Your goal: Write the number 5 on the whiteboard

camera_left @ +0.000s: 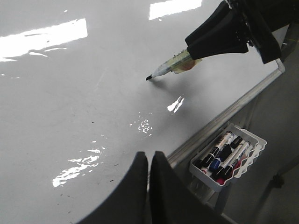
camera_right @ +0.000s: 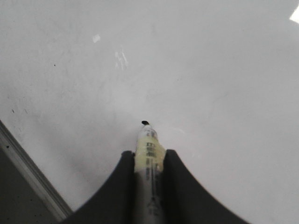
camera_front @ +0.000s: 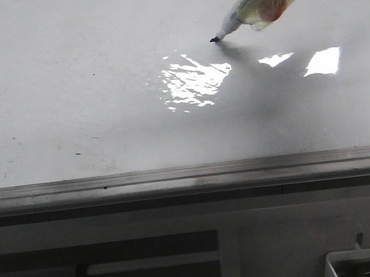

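The whiteboard [camera_front: 83, 70] lay flat, glossy and white, with patches of glare and a few faint dark specks toward its near left part; its grey aluminium edge rail [camera_front: 189, 173] ran along the near side. No marker stroke showed on it in any view, so the number 5 was not there.

The right gripper [camera_right: 148, 161] pinched a marker [camera_front: 250, 9] between its two dark fingers [camera_right: 122, 186], the barrel tilted and wrapped in a pale yellowish sleeve. The black tip [camera_front: 214, 39] pointed down at the board toward its far right part, touching or just above the surface; which of the two could not be told. The board spread out ahead of and below this claw.

The left gripper [camera_left: 149, 161] hung over the board toward its near side, its fingers pressed together with nothing between them.

Beyond the rail on the right, a white tray [camera_left: 254, 144] held several capped markers [camera_left: 224, 156].
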`<state>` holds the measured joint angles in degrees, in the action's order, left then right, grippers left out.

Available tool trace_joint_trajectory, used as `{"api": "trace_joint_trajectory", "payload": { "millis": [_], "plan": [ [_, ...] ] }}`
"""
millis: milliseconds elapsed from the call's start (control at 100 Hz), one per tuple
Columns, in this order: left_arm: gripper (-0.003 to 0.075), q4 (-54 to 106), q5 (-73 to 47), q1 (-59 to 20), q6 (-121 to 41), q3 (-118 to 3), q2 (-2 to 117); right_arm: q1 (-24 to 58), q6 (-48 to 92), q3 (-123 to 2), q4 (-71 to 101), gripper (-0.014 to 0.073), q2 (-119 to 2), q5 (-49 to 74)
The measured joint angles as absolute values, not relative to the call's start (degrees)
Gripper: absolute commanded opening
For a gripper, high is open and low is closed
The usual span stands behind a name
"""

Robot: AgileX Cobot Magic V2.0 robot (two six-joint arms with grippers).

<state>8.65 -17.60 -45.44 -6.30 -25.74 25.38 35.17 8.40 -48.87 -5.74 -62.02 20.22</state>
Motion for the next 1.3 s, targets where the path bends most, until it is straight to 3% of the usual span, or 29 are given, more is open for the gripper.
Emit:
{"api": "trace_joint_trajectory", "payload": {
  "millis": [500, 930, 1300],
  "plan": [
    [-0.002, 8.7, -17.6, -45.4, -6.3, -25.7, 25.4, 38.8, 8.3, -46.5, -2.2, -0.0058, -62.0, 26.3],
    [-0.002, 8.7, -17.6, -45.4, -6.3, -25.7, 25.4, 32.6, 5.5, -46.3, -2.9, -0.0058, -57.8, 33.5],
    [-0.002, 8.7, -17.1, -45.4, -6.3, -25.7, 25.4, 40.4, 5.4, -43.7, 3.1, -0.0058, -63.8, 27.4]
  ]
}}
